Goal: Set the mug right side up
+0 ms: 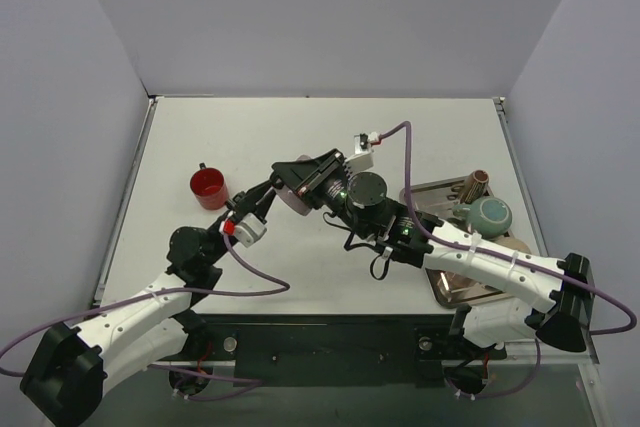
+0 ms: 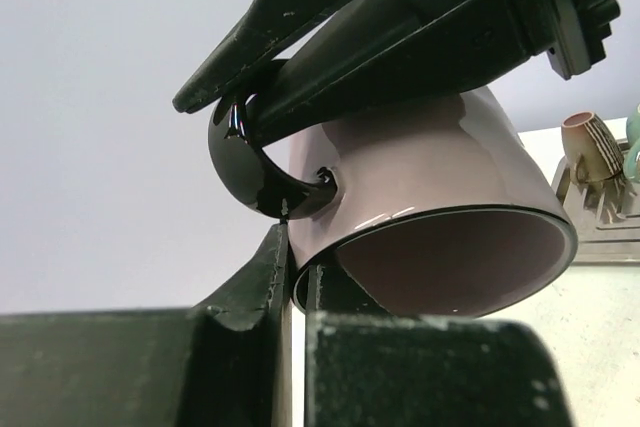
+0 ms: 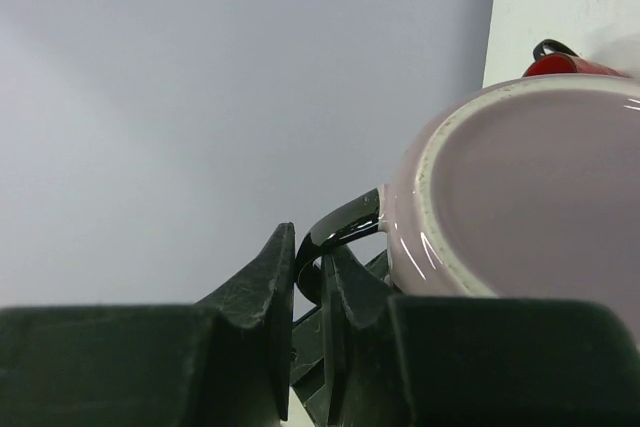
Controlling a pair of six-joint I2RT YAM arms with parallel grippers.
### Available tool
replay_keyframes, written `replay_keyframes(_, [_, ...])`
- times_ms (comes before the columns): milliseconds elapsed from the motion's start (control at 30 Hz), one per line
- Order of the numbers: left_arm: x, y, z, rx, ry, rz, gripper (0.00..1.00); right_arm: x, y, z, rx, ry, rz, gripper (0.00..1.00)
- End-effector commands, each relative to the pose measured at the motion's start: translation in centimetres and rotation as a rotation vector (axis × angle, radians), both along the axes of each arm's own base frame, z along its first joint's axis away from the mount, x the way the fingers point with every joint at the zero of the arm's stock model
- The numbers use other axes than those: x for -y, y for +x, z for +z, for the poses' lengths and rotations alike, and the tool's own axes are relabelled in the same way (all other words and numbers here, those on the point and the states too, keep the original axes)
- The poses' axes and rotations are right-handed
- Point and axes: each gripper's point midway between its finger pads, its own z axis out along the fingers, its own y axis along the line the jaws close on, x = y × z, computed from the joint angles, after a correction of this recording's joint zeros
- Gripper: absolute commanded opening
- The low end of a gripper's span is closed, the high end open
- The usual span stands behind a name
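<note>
1. Pink glaze marks my mug (image 2: 430,177), which is off the table (image 1: 330,137) and held in the air between the two arms, near the middle of the workspace.
2. My right gripper (image 3: 310,257) is pinched shut on the black handle (image 2: 245,162).
3. My left gripper (image 2: 297,267) is closed tight on the rim, with one finger outside the wall and one apparently inside.
4. The lift looks done. The mug lies tilted, its mouth facing the left wrist camera and its base facing the right one.
5. I judge that what remains is to rotate it until the mouth points up, set it down, and release.
6. I count one pink mug, one red cup (image 1: 208,187) on the table to the left, and one metal tray (image 1: 455,292) on the right.
7. The tray holds one teal mug (image 1: 490,214) and one striped brown cup (image 1: 478,180). A pale shape beside the teal mug could be a third, but I cannot tell.
</note>
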Motion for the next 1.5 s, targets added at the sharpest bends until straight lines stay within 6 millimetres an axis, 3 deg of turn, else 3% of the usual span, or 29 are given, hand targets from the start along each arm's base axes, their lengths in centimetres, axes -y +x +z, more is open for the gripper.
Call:
replay_keyframes(0, [-1.4,0.5,1.4,-0.008,-0.075,0.065,0.0,0.9,0.5,-2.0,-0.021,-0.065,0.007,0.0])
replay_keyframes(67, [-1.8,1.7,0.5,-0.077,-0.053,0.123,0.0,2.2,1.6,-3.4,-0.03,-0.145,-0.039,0.0])
replay_keyframes(100, [-2.0,2.8,-0.7,-0.147,-0.009,0.164,0.0,3.2,2.4,-4.3,-0.041,-0.189,-0.078,0.14])
replay_keyframes(133, [-2.0,3.7,-3.5,-0.255,0.076,0.197,0.0,4.0,2.7,-5.2,-0.043,-0.268,-0.094,0.23])
replay_keyframes(167, [-2.0,4.1,-2.6,-0.277,0.089,0.21,0.0,4.9,3.3,-6.0,-0.031,-0.341,-0.118,0.46])
replay_keyframes(200, [-2.0,4.5,-4.3,-0.369,0.162,0.223,0.0,6.0,3.5,-6.9,-0.045,-0.42,-0.138,0.62])
replay_keyframes(333, [-3.9,5.1,-7.0,-0.594,0.266,0.279,0.0,11.1,4.5,-8.4,-0.035,-0.71,-0.254,0.8])
replay_keyframes(433, [-6.2,5.2,-10.0,-0.797,0.352,0.35,0.0,15.3,5.0,-9.0,-0.033,-0.879,-0.329,0.81])
replay_keyframes(533, [-7.9,4.0,-12.4,-1.02,0.43,0.337,0.0,22.3,5.9,-10.7,-0.106,-1.083,-0.508,0.8])
replay_keyframes(667, [-8.5,1.9,-15.0,-1.2,0.557,0.292,0.0,31.3,6.3,-12.0,-0.209,-1.296,-0.792,0.8])
replay_keyframes(767, [-9.3,1.9,-17.0,-1.278,0.654,0.306,0.0,35.3,6.5,-14.1,-0.319,-1.351,-0.872,0.8])
replay_keyframes(867, [-10.0,3.4,-18.3,-1.342,0.706,0.329,0.0,39.3,6.6,-16.4,-0.479,-1.307,-0.964,0.75])
replay_keyframes(967, [-10.7,4.9,-18.8,-1.386,0.748,0.358,0.0,41.3,6.5,-17.2,-0.535,-1.296,-1.048,0.71])
replay_keyframes(1200, [-11.7,7.6,-21.4,-1.501,0.844,0.38,0.0,42.4,4.7,-20.2,-0.601,-1.196,-1.139,0.67])
replay_keyframes(1333, [-11.9,9.2,-22.3,-1.526,0.891,0.404,0.0,42.1,4.7,-21.8,-0.613,-1.067,-1.161,0.67])
replay_keyframes(1467, [-12.2,10.4,-23.4,-1.588,0.931,0.412,0.0,42.0,4.9,-23.1,-0.657,-1.06,-1.148,0.68])
